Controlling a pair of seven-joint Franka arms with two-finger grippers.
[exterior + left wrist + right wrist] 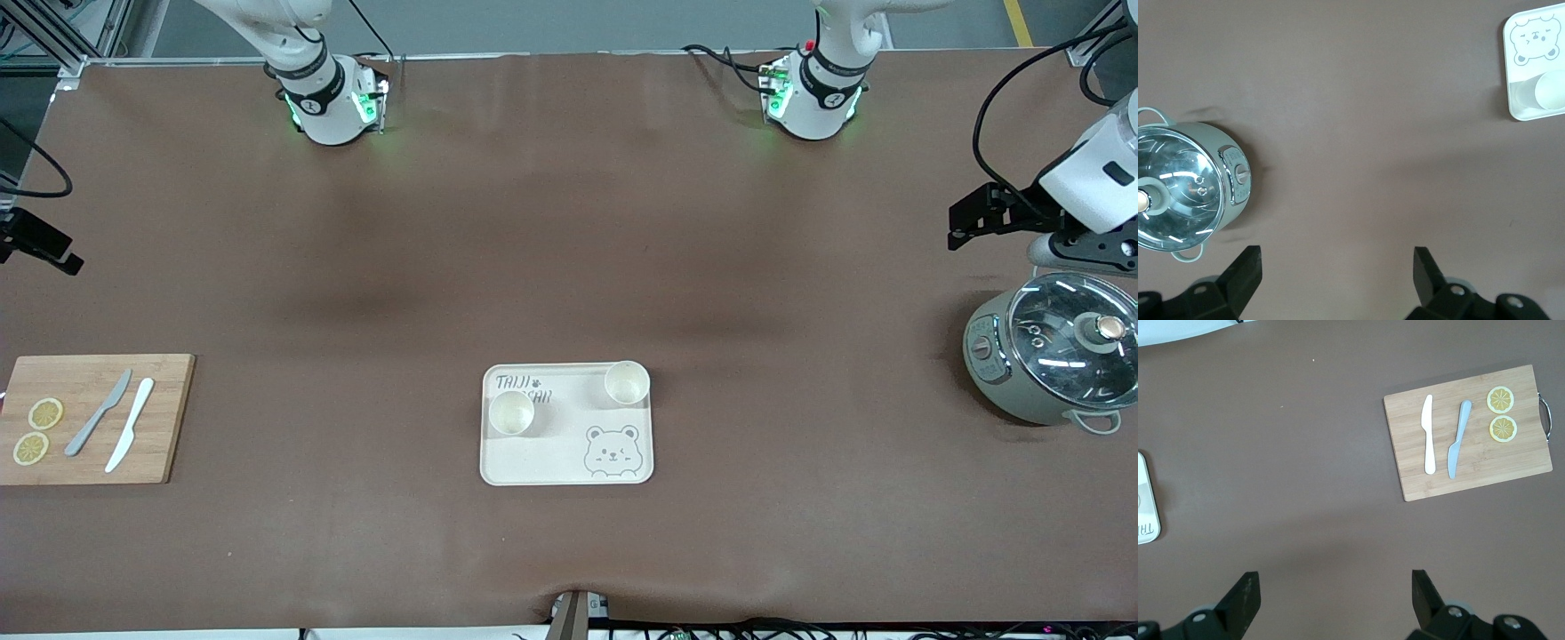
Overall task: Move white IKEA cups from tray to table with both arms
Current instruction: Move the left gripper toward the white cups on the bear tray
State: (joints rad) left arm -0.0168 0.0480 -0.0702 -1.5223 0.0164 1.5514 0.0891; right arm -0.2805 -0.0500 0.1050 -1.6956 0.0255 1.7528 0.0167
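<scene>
Both cups (511, 412) (627, 382) sit on the tray (542, 462) mid-table, one toward each arm (handy split). Your left gripper (1337, 267) hangs released over the pot (1049, 356); right gripper (1331, 587) released near the board (1471, 433).

The tray (1531, 100) runs off the left wrist view's edge, one cup (1551, 92) half cut; in the right wrist view only a sliver of it shows; the cooker (1058, 356) is clipped at the front view's edge — the right claw sits mostly outside that view.
</scene>
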